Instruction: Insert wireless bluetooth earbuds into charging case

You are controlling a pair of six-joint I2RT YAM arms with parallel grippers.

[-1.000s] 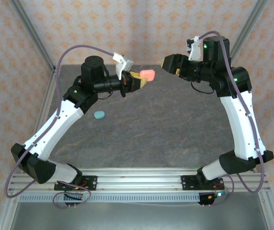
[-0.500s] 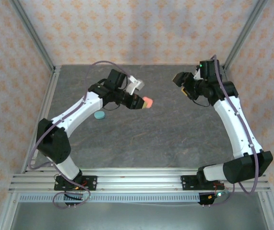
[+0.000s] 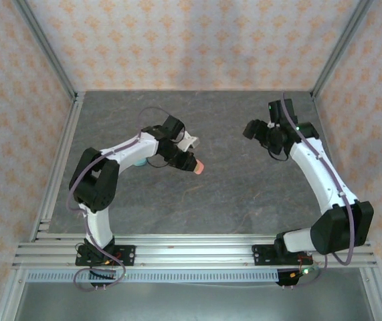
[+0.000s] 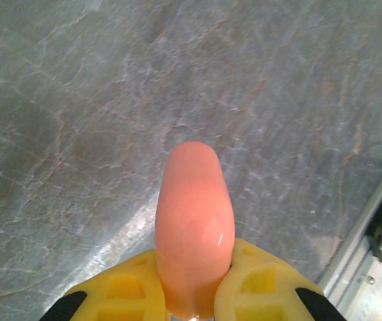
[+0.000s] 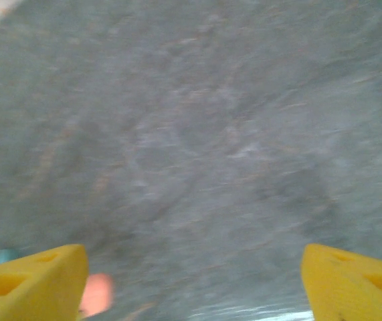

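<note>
Top external: teal case (image 3: 138, 161) beside arm (image 3: 114, 151)

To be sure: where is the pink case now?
The pink case is in the left gripper, left of centre in the top view, near the teal case.

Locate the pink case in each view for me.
Top external: pink case mid-table, clamped in the left hand.
Left wrist: the case at bottom centre, between yellow fingers.
Right wrist: blurred pink spot, bottom left, probably it.
Shared landmark: the grey marbled table.
</note>
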